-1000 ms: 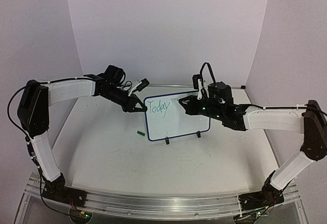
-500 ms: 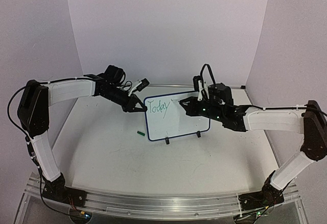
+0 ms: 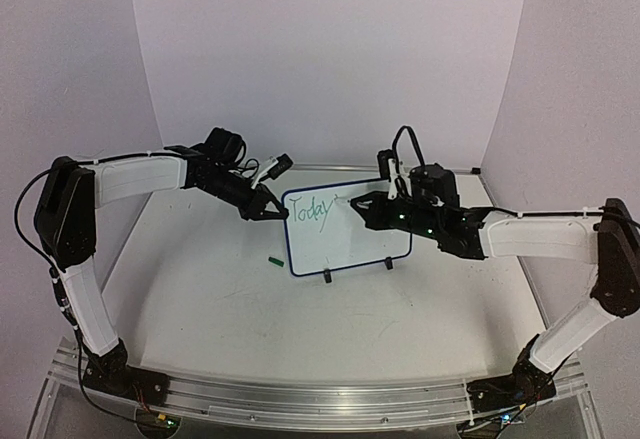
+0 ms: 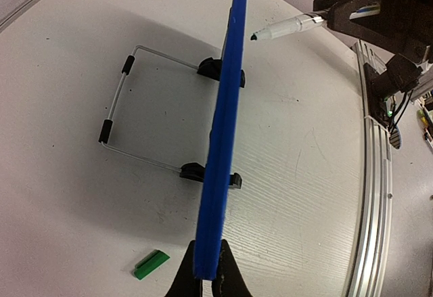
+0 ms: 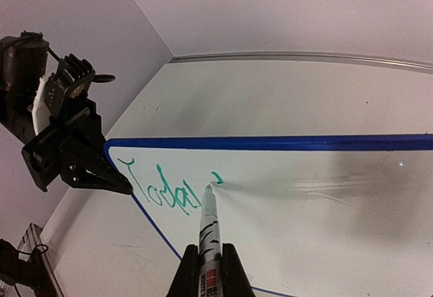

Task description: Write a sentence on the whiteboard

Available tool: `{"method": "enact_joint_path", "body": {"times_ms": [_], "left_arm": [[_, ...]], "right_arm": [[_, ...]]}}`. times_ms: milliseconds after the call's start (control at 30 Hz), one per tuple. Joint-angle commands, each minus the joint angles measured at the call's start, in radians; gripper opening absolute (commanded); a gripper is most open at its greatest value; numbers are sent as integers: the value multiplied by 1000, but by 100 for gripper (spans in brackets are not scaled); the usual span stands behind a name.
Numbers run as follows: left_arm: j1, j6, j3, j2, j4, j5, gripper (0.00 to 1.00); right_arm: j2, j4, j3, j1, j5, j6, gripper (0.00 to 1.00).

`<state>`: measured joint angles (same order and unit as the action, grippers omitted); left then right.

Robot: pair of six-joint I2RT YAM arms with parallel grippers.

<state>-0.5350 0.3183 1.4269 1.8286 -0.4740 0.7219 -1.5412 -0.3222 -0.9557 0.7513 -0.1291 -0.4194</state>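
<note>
The whiteboard (image 3: 370, 239) stands upright on the table, blue-bordered, and appears edge-on in the left wrist view (image 4: 223, 141). The sentence (image 3: 310, 211) reads "Today'" in green (image 5: 162, 189). My left gripper (image 3: 272, 211) is shut on the board's left edge (image 4: 206, 280). My right gripper (image 3: 362, 202) is shut on a white marker (image 5: 208, 222), jaws tight on its barrel (image 5: 210, 270). The marker's tip sits at the board's face just beside the apostrophe; whether it touches I cannot tell. The marker (image 4: 287, 26) also shows in the left wrist view.
A small green marker cap (image 3: 273, 259) lies on the table left of the board (image 4: 150, 264). Black wire stand feet (image 3: 326, 277) stick out in front, and the wire loop (image 4: 115, 107) runs behind. An aluminium rail (image 3: 320, 394) lines the near edge.
A green apostrophe now follows "Today". The right gripper with the marker has shifted slightly right. The left arm has not moved.
</note>
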Motion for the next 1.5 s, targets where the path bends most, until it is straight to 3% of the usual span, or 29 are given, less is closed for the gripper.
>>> {"method": "enact_joint_path", "body": {"times_ms": [0,1467], "left_arm": [[-10,40,23,-17,-36,-51,0],[-11,41,23,-16,-37,-54,0]], "right_arm": [[72,-40,30,-4,24,-5,0],[-17,-39,34,-39,1,-25,0]]}}
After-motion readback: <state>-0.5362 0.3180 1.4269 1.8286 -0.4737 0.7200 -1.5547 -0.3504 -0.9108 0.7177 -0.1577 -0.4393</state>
